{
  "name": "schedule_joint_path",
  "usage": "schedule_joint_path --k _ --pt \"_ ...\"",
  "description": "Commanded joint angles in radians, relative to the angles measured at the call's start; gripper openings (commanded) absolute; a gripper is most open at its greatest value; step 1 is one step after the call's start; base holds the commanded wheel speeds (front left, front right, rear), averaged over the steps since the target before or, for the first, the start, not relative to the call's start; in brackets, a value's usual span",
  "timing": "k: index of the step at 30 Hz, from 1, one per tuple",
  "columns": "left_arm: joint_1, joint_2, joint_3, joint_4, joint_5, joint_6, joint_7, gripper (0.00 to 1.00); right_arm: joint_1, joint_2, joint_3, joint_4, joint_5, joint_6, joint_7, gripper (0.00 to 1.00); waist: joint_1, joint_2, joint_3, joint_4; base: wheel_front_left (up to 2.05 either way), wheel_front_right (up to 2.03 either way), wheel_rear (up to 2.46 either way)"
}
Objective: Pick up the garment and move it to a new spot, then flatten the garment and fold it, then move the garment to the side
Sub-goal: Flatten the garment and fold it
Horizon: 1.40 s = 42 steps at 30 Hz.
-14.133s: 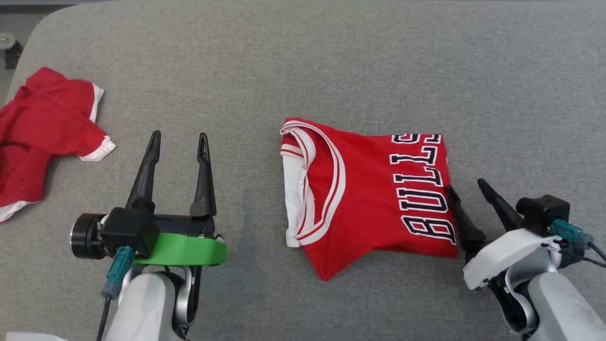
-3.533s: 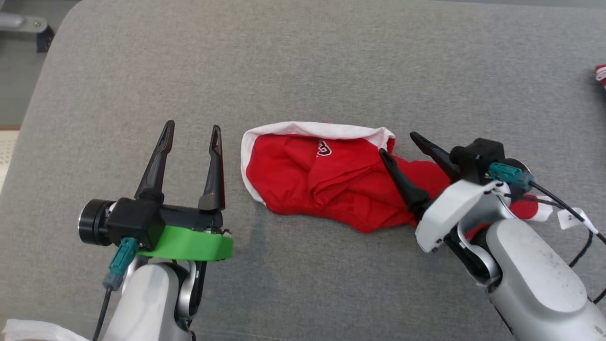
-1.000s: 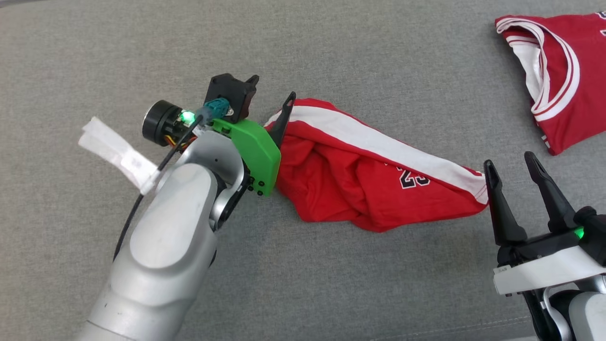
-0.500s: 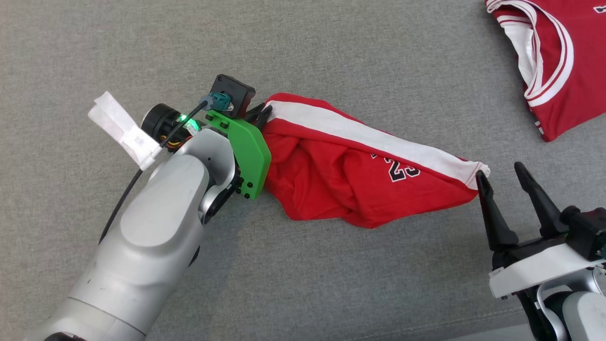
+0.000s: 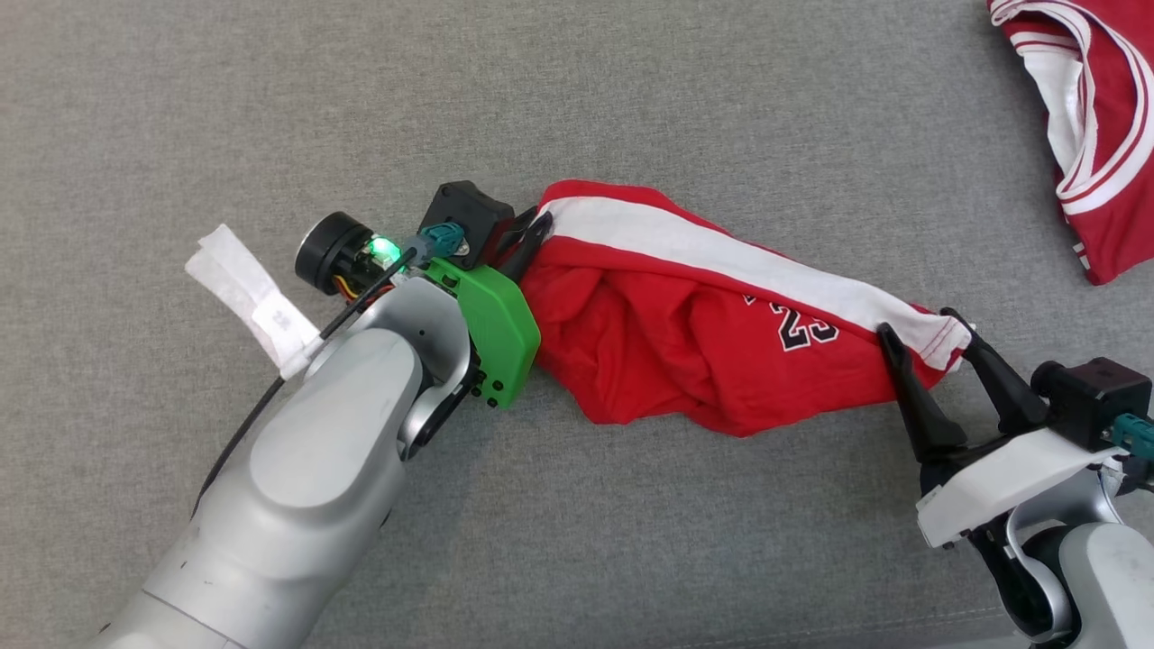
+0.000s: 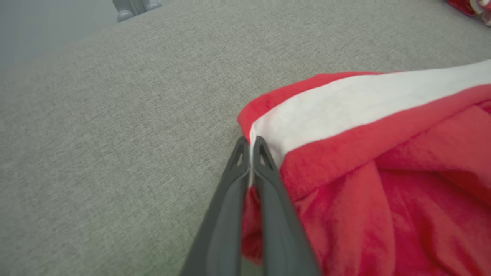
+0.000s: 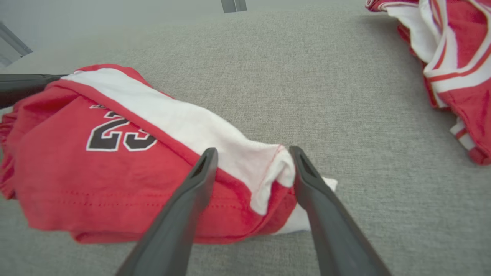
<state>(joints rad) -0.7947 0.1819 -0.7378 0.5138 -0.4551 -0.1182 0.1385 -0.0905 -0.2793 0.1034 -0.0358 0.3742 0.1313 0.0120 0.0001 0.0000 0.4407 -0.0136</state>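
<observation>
Garment [image 5: 703, 361]: crumpled red shorts with a white stripe, lay mid grey surface [image 5: 631, 99].
Left gripper [image 5: 534, 233]: fingers pressed together, pinching the stripe's left end.
Right gripper [image 5: 915, 323]: fingers spread, straddling the opposite end.
Jersey [image 5: 1104, 135]: well apart, far right.

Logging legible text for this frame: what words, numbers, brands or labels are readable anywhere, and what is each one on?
"23": black numerals outlined in white, on the red garment just below its white stripe; also sharp in the right wrist view.
White tag near the left arm's wrist: a faint mark, too small to read.
Red jersey at the upper right: no lettering in view.
</observation>
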Motion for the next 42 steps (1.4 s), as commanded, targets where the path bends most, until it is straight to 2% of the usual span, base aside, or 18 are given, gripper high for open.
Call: schedule_joint_path --k 1,5,8,13,20,23,25,28,32,35,42 --pt "0.013 0.007 0.004 -0.011 0.010 0.009 -0.018 0.00 -0.009 -0.007 -0.001 -0.001 0.004 -0.001 -0.004 0.00 -0.0001 0.0000 0.000 0.004 0.00 0.00 0.00" --pt "0.026 0.020 0.025 -0.044 0.017 0.044 -0.087 0.00 -0.014 -0.016 -0.016 -0.047 -0.014 -0.001 -0.059 0.00 -0.0001 0.0000 -0.011 0.004 0.00 0.00 0.00" --pt "0.040 0.035 0.058 -0.107 0.024 0.088 -0.159 0.00 -0.034 -0.039 -0.034 -0.107 -0.043 -0.001 -0.100 0.00 -0.0001 0.0000 -0.035 0.002 0.00 0.00 0.00" --pt "0.061 0.087 0.108 -0.307 0.053 0.155 -0.230 0.00 -0.089 -0.091 -0.079 -0.244 -0.092 -0.001 -0.107 0.00 -0.0001 0.0000 -0.096 0.008 0.00 0.00 0.00" --pt "0.044 0.176 0.164 -0.625 0.098 0.222 -0.205 0.00 -0.176 -0.159 -0.167 -0.391 -0.106 -0.001 -0.030 0.00 -0.0001 0.0000 -0.172 0.028 0.00 0.00 0.00" --pt "0.024 0.204 0.181 -0.707 0.094 0.227 -0.160 0.00 -0.233 -0.187 -0.187 -0.410 -0.084 -0.002 0.007 0.00 -0.0001 0.0000 -0.181 0.036 0.00 0.00 0.00" --pt "0.001 0.207 0.185 -0.716 0.076 0.213 -0.130 0.00 -0.281 -0.201 -0.185 -0.393 -0.061 -0.002 0.032 0.00 -0.0001 0.0000 -0.175 0.041 0.00 0.00 0.00" --pt "-0.058 0.183 0.187 -0.670 0.028 0.175 -0.102 0.00 -0.374 -0.223 -0.158 -0.348 -0.033 -0.002 0.057 0.00 -0.0001 0.0000 -0.151 0.049 0.00 0.00 0.00" --pt "-0.192 0.142 0.201 -0.497 -0.010 0.123 -0.108 0.00 -0.564 -0.251 -0.083 -0.214 0.002 -0.002 0.055 0.00 -0.0001 0.0000 -0.106 0.049 0.00 0.00 0.00" --pt "-0.320 0.097 0.224 -0.306 -0.019 0.091 -0.166 0.00 -0.749 -0.257 -0.012 -0.079 0.016 -0.002 0.030 0.00 -0.0001 0.0000 -0.079 0.047 0.00 0.00 0.00" --pt "-0.547 0.030 0.301 0.089 -0.022 0.072 -0.365 0.00 -1.113 -0.204 0.123 0.273 0.005 -0.003 -0.079 0.00 -0.0001 0.0000 -0.068 0.033 0.00 0.00 0.00"
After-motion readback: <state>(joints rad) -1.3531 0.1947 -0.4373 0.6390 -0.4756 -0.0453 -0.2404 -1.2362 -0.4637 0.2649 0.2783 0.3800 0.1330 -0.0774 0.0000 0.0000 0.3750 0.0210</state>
